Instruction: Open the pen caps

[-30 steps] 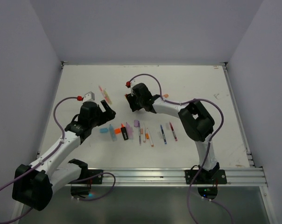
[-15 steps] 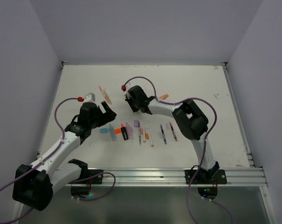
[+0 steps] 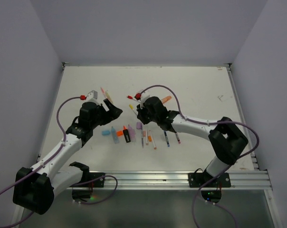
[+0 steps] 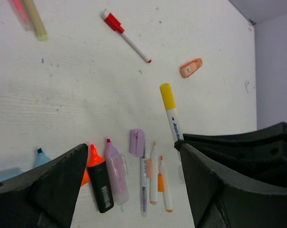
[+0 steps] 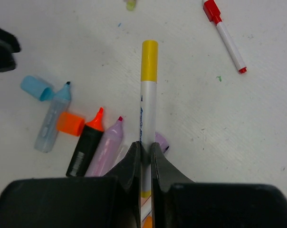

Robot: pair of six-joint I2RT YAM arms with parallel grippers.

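Observation:
My right gripper is shut on a white pen with a yellow cap, held above the table with the cap pointing left toward the left gripper. My left gripper is open and empty, just left of that cap. A capped red marker lies beyond. Below lie uncapped orange, purple and blue highlighters with loose light blue, orange and purple caps.
A row of thin pens lies near the table's front middle. A loose orange cap lies just beyond my right gripper. Pink and yellow pens lie at the far left. Grey walls enclose the table.
My right gripper has lifted the yellow-capped pen and drawn nearer, its elbow swinging right. My left gripper has moved right and a little farther, toward the cap.

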